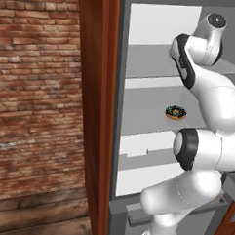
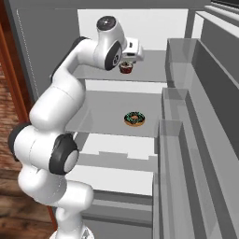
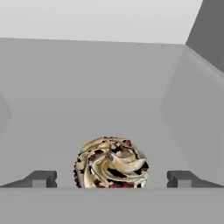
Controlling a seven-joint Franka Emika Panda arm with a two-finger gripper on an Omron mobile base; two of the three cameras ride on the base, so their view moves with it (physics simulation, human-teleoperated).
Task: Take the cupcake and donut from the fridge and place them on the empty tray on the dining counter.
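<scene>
Our hand (image 3: 112,178) hangs spread over the cupcake (image 3: 111,162) in the fridge (image 2: 186,70); we should drop straight, keeping it centred, then pinch gently.

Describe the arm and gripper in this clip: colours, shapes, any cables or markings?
A glossy white arm of rounded, tubular segments, with black bands at the joints and a round dark-centred cap on its uppermost joint. The gripper ends in two small, blocky dark grey finger tips. No cables or markings are visible.
</scene>
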